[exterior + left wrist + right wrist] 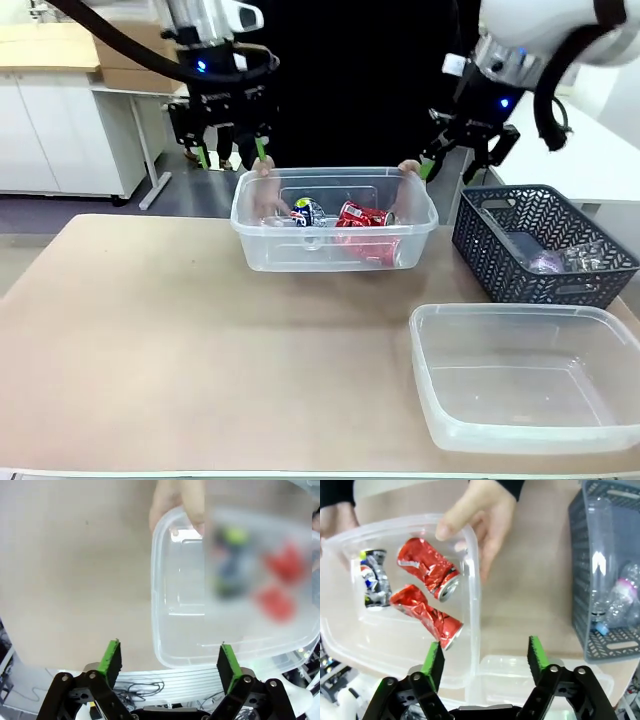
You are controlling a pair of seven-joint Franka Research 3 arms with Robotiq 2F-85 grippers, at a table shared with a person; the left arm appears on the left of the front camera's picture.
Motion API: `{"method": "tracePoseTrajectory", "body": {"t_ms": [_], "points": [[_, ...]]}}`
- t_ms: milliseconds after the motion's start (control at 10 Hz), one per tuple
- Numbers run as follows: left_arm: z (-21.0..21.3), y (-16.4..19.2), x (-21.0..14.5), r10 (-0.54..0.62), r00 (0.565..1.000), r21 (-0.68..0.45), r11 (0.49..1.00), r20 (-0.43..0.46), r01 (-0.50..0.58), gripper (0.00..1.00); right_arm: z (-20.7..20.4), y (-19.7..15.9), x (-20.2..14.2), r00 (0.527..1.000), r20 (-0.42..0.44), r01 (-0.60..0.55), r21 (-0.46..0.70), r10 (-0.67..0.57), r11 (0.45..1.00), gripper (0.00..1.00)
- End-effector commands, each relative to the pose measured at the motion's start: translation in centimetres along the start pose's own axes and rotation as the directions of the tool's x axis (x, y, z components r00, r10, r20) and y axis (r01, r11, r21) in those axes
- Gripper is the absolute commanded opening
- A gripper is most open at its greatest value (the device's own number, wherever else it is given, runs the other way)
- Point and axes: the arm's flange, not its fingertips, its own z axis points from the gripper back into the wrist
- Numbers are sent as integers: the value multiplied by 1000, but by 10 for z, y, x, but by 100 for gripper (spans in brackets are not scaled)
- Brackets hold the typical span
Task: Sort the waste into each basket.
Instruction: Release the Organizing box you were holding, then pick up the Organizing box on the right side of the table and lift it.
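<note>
Left gripper point(231, 152) hangs above the far left corner of a clear tub point(285, 252), its green pads spread wide and empty. From its wrist, the tub's rounded corner lies just beyond the fingertips. Right gripper point(448, 165) hovers off the tub's far right corner, jaws likewise wide apart and holding nothing.

A person across the table grips the tub by both far corners. One hand point(262, 172) is just below the left gripper, and the other hand point(408, 170) is just beside the right gripper.

Inside the tub, below and between the two grippers, lie a crushed blue-and-white can point(308, 212) and two crushed red cans point(365, 216). The red pair is nearer the right gripper and the blue-and-white one nearer the left.

Below the right gripper, on its side away from the tub, sits a dark lattice basket point(500, 265) with clear bottles point(560, 262) in it. Nearer the robot than the basket, a larger clear tub point(510, 310) rests on the table point(150, 350), well apart from both grippers.
</note>
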Motion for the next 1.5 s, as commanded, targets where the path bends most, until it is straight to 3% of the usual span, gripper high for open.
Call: {"method": "tracePoseTrajectory", "body": {"t_ms": [0,200,300,1000,1100,1400], "points": [[-19,7,-5,-46,999,-24,999,-16,46,100,-9,-2,-6,999,36,6,36,-7,999,100],[-25,10,-2,-67,995,-27,997,-70,66,100,-26,7,-2,1000,2,14,-23,-14,1000,100],[-19,1,-1,-29,999,-7,1000,-30,29,100,-9,-1,-1,1000,11,5,3,-5,1000,100],[-21,1,1,-41,998,-14,999,-37,41,100,-12,1,-2,1000,8,2,-2,-2,1000,100],[-2,1,-11,-60,998,-31,998,-13,59,100,36,-45,-30,998,60,-8,105,1,994,100],[26,40,-100,-143,990,-130,981,22,144,100,92,-147,-116,981,150,-129,46,120,991,100]]}}
